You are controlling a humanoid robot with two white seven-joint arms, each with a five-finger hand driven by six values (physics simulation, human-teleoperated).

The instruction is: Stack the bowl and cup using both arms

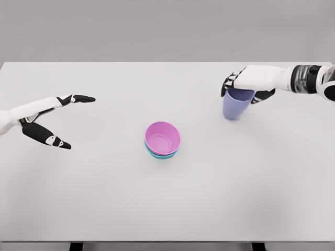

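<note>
A pink bowl (163,137) sits nested in a teal bowl (160,155) at the middle of the white table (167,204). At the right rear, a lavender cup (235,106) stands upright with my right hand (242,90) curled over its rim, fingers on both sides of it. Whether the cup rests on the table or is lifted slightly, I cannot tell. My left hand (67,120) hovers at the far left, thumb and fingers spread wide, holding nothing, well apart from the bowls.
The table's far edge runs behind the cup. Black table legs (76,246) show below the front edge.
</note>
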